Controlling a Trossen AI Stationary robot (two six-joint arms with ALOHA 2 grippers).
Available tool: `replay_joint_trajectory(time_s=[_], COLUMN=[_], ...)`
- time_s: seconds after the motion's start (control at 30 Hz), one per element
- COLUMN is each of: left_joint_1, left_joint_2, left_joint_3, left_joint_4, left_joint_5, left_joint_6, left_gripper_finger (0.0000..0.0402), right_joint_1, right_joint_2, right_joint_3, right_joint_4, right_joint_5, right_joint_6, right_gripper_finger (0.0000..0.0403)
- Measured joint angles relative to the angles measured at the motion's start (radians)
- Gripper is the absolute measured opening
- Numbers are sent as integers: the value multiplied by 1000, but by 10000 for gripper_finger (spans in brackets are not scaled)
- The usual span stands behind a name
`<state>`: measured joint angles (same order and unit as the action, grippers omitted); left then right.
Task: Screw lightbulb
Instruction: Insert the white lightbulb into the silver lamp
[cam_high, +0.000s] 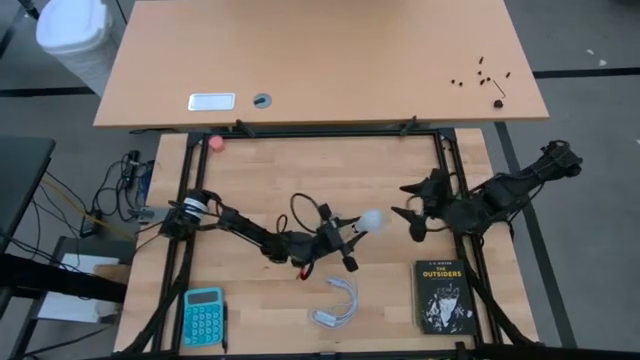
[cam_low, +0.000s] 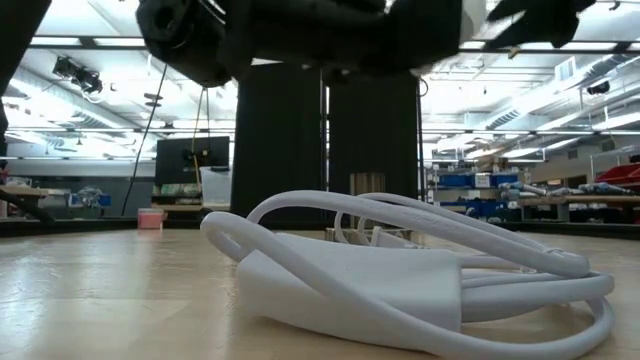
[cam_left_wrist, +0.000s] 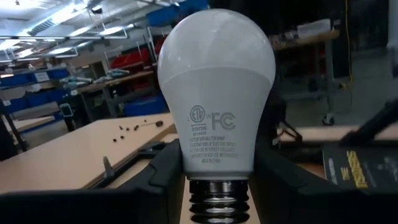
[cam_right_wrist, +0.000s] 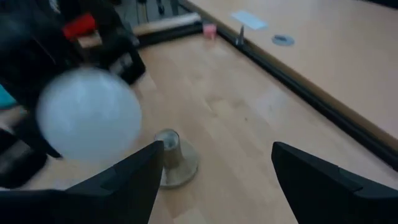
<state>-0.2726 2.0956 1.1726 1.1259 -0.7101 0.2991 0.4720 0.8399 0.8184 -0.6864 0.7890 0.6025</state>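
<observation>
The white pear-shaped lightbulb (cam_high: 372, 220) hangs above the middle of the table, held by my left gripper (cam_high: 356, 230), which reaches in level from the table's left. In the left wrist view the lightbulb (cam_left_wrist: 216, 87) fills the picture, its globe pointing away and its dark screw base (cam_left_wrist: 219, 202) toward the wrist. A round metal socket (cam_right_wrist: 172, 160) stands on the table below and beyond the lightbulb (cam_right_wrist: 88, 112) in the right wrist view. My right gripper (cam_high: 412, 216) hovers open just right of the bulb, nothing between its fingers (cam_right_wrist: 134, 180). My left gripper pinches the lightbulb's tapering lower body (cam_left_wrist: 186, 168), just above the screw base, between its two fingers (cam_left_wrist: 163, 177). The fingers come level from the table's left and lie along the bulb. The bulb sticks out beyond them, globe first, lifted clear of the table.
A coiled white cord (cam_high: 336, 303) lies near the front middle, with a black book (cam_high: 443, 296) to its right and a blue calculator (cam_high: 203, 316) at the front left. A small pink object (cam_high: 217, 142) sits at the far left. Beyond stands a second desk (cam_high: 320, 60).
</observation>
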Motion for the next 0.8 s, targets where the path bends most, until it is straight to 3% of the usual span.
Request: replay_joint_trajectory(time_s=[0.37,0.8], left_joint_1=[20,25], left_joint_2=[-5,-5], left_joint_3=[6,7], left_joint_4=[7,-30], left_joint_5=[23,42], left_joint_6=[-15,-22], left_gripper_finger=[148,148], right_joint_1=[-83,-112], right_joint_2=[148,170], right_joint_3=[-6,-7], right_joint_4=[143,222], right_joint_5=[-152,-174], right_joint_6=[-76,-161], right_gripper_finger=[309,309])
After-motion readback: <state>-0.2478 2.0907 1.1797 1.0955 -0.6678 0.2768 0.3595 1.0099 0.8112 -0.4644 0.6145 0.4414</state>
